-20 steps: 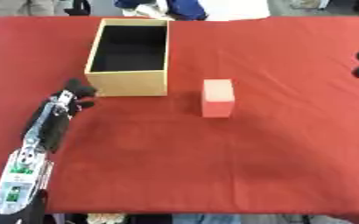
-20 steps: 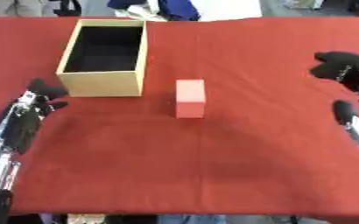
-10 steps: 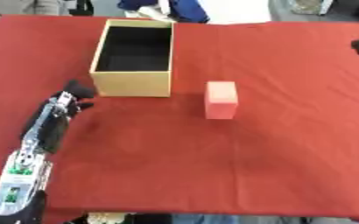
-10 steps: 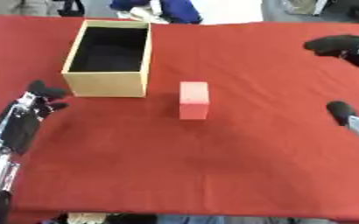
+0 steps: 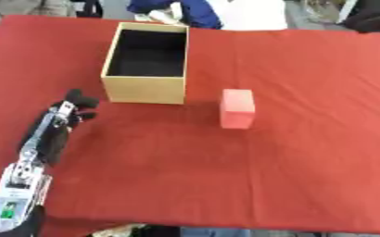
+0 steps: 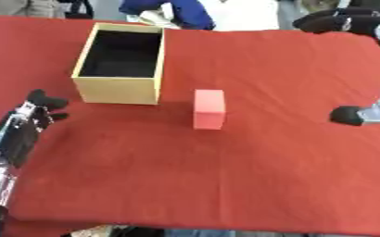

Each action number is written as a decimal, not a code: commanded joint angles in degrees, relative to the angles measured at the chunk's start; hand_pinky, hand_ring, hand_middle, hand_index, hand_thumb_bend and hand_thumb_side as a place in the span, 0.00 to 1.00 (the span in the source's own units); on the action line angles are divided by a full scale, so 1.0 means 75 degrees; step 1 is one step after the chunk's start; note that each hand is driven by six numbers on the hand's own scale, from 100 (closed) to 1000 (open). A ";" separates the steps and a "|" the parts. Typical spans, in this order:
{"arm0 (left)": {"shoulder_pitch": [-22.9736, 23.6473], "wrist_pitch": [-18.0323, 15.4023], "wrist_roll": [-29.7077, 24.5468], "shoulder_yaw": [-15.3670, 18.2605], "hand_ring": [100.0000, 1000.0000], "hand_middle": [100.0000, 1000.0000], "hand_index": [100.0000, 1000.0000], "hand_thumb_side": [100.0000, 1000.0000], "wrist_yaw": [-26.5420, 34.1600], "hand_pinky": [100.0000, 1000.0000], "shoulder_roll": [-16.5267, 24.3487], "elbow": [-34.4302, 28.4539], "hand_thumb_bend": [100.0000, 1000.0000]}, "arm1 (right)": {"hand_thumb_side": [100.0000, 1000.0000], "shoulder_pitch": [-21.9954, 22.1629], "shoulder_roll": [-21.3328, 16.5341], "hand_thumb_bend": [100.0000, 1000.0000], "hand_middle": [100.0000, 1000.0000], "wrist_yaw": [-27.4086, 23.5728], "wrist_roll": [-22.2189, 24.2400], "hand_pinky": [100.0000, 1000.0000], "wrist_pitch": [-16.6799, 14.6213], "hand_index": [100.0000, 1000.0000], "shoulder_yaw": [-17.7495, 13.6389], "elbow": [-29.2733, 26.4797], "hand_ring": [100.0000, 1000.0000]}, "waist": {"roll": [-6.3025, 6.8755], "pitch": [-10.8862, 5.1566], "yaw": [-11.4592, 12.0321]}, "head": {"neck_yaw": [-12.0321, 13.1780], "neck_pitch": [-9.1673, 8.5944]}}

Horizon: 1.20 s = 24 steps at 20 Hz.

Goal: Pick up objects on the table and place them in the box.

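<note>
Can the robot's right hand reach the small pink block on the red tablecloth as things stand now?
Probably yes. The right hand hovers at the far right, and only bare red tablecloth lies between it and the small pink block; the tan cardboard box stands on the block's other side.

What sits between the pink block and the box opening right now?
Nothing visible. Only bare red tablecloth lies between the pink block and the box. The block would still have to clear the box's near wall; the opening shows dark and unobstructed.
</note>
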 commanded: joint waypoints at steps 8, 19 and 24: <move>-0.0016 0.0003 -0.0046 -0.0044 0.86 0.66 0.58 0.79 -0.0025 0.81 0.0152 -0.0051 0.27 | 0.53 -0.1056 0.1033 0.46 0.97 0.1125 0.2185 0.94 -0.2811 1.00 0.0299 0.1401 1.00 | -0.0026 -0.0131 0.0001 | -0.0080 0.0038; -0.0039 -0.0009 -0.0080 -0.0081 0.86 0.66 0.57 0.78 -0.0007 0.81 0.0095 -0.0049 0.27 | 0.56 -0.1519 0.2443 0.42 0.96 0.2339 0.2185 0.94 -0.2821 1.00 0.0460 0.2805 1.00 | 0.0056 -0.0114 0.0117 | -0.0133 0.0038; -0.0056 -0.0008 -0.0091 -0.0095 0.86 0.66 0.57 0.78 -0.0006 0.81 0.0075 -0.0048 0.27 | 0.57 -0.1546 0.2874 0.37 0.96 0.2697 0.2185 0.95 -0.2821 1.00 0.0308 0.3316 1.00 | 0.0086 -0.0087 0.0124 | -0.0156 0.0038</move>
